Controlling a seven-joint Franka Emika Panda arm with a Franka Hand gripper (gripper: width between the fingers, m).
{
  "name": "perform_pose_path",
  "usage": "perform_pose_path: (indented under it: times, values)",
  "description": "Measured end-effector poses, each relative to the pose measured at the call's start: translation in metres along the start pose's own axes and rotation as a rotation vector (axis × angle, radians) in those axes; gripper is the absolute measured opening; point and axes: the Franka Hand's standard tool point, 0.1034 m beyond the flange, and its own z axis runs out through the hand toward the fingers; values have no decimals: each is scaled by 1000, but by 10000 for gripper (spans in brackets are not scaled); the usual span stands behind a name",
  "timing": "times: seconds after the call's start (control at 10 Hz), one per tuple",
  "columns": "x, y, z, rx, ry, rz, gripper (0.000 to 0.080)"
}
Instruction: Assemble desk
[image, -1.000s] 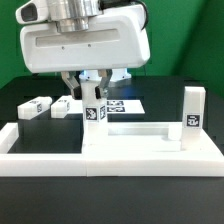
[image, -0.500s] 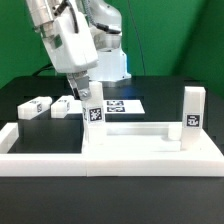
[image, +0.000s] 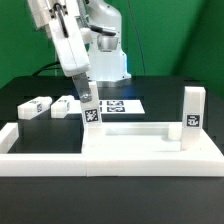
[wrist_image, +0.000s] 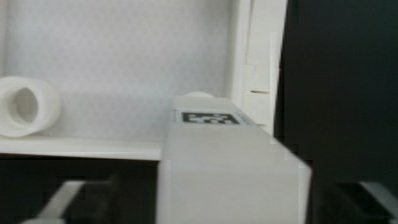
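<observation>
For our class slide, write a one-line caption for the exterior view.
Panda gripper on a desk leg standing on the desk top; two legs lie loose.

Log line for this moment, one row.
gripper: on upright leg | desk top: far-side leg standing | two legs loose

A green backdrop fills the wall behind the scene. The table is matte black, evenly lit. Long white border bars lie across its middle.

White rimmed desk top, two tagged legs upright on it, two loose legs beside.
</observation>
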Motion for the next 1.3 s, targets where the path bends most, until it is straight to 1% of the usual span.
perform_pose_path:
  times: [0.1, 0.2, 0.5, 0.7, 0.8, 0.9, 1.0, 1.1, 1.2, 1.3]
  values:
    - [-10, -4, 1, -34, 9, -157, 641]
    - [-17, -7, 2, -40, 10, -245, 641]
    - [-14, -5, 3, -39, 2, -473, 649]
    - [-5, 3, 3, -63, 11, -836, 649]
    - [-5, 5, 5, -82, 15, -982, 649]
    - [-9, 5, 9, -105, 9, -1148, 649]
    - [-12, 4, 11, -100, 4, -1173, 649]
    - [-11, 4, 10, -99, 5, -1147, 623]
    - [-11, 4, 11, -99, 5, -1148, 623]
    - [-11, 4, 11, -98, 5, -1130, 436]
